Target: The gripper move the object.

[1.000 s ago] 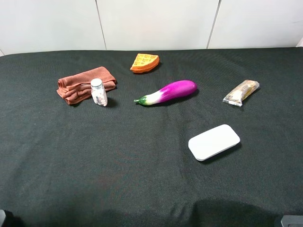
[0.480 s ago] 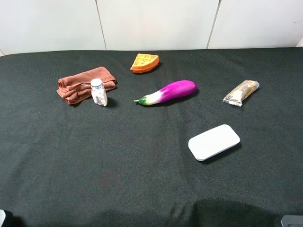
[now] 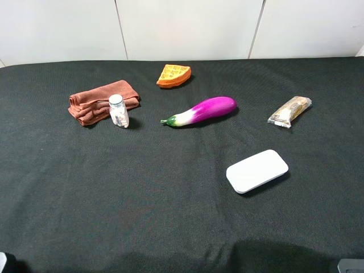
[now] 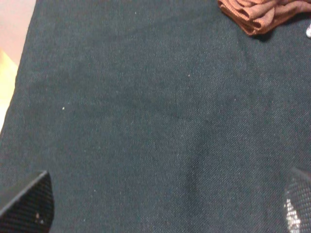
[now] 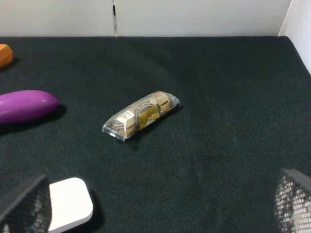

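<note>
The small clear shaker jar (image 3: 118,111) with a white cap stands upright on the black cloth table, touching the front of a folded brown cloth (image 3: 102,101). In the left wrist view only a white sliver of the jar (image 4: 308,30) shows beside the brown cloth (image 4: 257,13). My left gripper (image 4: 163,206) is open and empty over bare table, well short of the jar. My right gripper (image 5: 159,204) is open and empty near the white flat box (image 5: 68,204). Neither gripper's fingers show in the exterior view.
An orange waffle piece (image 3: 174,75) lies at the back, a purple eggplant (image 3: 202,110) in the middle, a wrapped snack (image 3: 290,111) at the right, and the white flat box (image 3: 257,170) in front of it. The table's left edge (image 4: 14,73) shows in the left wrist view.
</note>
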`<control>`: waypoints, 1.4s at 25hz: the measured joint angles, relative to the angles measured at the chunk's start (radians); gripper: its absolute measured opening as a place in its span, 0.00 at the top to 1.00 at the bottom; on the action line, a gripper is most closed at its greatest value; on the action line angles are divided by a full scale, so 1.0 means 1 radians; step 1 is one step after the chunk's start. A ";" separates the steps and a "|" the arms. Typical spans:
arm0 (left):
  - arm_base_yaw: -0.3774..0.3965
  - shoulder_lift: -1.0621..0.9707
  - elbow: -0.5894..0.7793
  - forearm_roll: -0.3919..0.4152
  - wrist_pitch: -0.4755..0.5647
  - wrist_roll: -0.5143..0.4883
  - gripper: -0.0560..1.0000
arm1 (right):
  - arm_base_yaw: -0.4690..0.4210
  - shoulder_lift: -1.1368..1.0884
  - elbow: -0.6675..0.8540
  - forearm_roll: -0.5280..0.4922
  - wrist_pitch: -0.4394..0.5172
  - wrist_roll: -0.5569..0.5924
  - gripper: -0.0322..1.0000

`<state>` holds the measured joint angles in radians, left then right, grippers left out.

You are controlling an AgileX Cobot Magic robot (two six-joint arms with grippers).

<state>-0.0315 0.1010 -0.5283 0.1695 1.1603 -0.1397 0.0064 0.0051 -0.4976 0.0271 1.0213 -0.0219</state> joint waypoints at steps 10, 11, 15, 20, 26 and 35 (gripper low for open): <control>0.000 -0.007 0.037 0.000 -0.084 -0.001 0.02 | 0.000 0.000 0.000 0.001 0.000 0.000 0.30; 0.000 -0.015 0.038 0.000 -0.086 -0.001 0.02 | 0.000 0.000 0.000 0.001 0.000 0.000 0.30; 0.000 -0.095 0.039 -0.001 -0.092 -0.001 0.02 | 0.000 0.000 0.000 0.001 0.000 0.000 0.30; 0.000 -0.103 0.039 0.000 -0.095 -0.001 0.02 | 0.000 0.000 0.000 0.001 0.000 0.000 0.30; 0.000 -0.103 0.039 -0.001 -0.095 -0.001 0.02 | 0.000 0.002 0.000 0.001 0.000 0.000 0.30; 0.000 -0.103 0.039 0.000 -0.095 -0.001 0.02 | 0.000 0.007 0.000 0.001 0.000 0.000 0.30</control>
<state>-0.0315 -0.0024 -0.4896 0.1696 1.0655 -0.1405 0.0064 0.0122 -0.4976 0.0281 1.0213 -0.0219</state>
